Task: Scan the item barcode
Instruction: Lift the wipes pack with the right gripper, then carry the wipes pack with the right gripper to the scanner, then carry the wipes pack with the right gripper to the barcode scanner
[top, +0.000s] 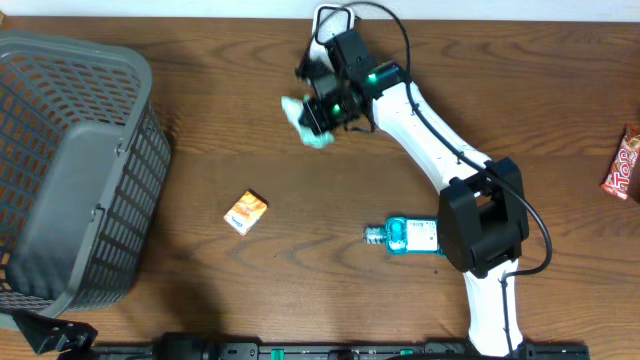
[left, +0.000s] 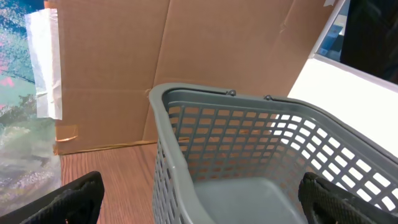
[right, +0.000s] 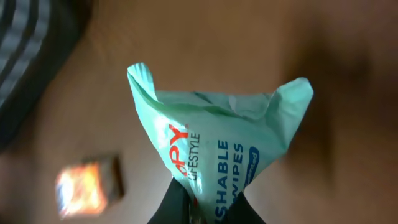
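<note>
The mint-green, soft film pack of flushable wipes (top: 300, 125) hangs upper centre of the overhead frame, its crumpled end pinched in the closed right gripper (top: 322, 112) — light, floppy, likely slick, so the fuller body seems the surer hold. The left gripper (left: 199, 199) gapes wide, empty.

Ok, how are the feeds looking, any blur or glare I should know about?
Right wrist: wipes pack sharp, its print readable; table and orange box behind it out of focus. Overhead: even light, pack and right gripper slightly smeared, the rest crisp. Left wrist: basket sharp, white surface at right very bright.
</note>
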